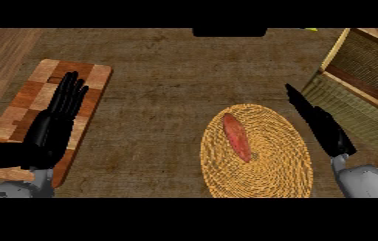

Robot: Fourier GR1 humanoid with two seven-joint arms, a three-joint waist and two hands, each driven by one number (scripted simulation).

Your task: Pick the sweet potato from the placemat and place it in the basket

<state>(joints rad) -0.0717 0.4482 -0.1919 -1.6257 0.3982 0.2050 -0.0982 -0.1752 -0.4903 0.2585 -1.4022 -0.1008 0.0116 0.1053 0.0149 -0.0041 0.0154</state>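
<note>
On the round woven placemat (257, 157), left of centre, lies the sweet potato (237, 137), lengthwise away from you and untouched. Your right hand (322, 127) hovers just beside the mat's right edge, fingers straight, holding nothing. Your left hand (55, 120) rests open over the cutting board (94, 85) at the view's left. Behind the right hand stands the basket (347, 92), near the mat. Judge the potato stiff, moderately heavy, tapered and liable to roll; take it across its thick middle, fingers on one flank and thumb on the other.
</note>
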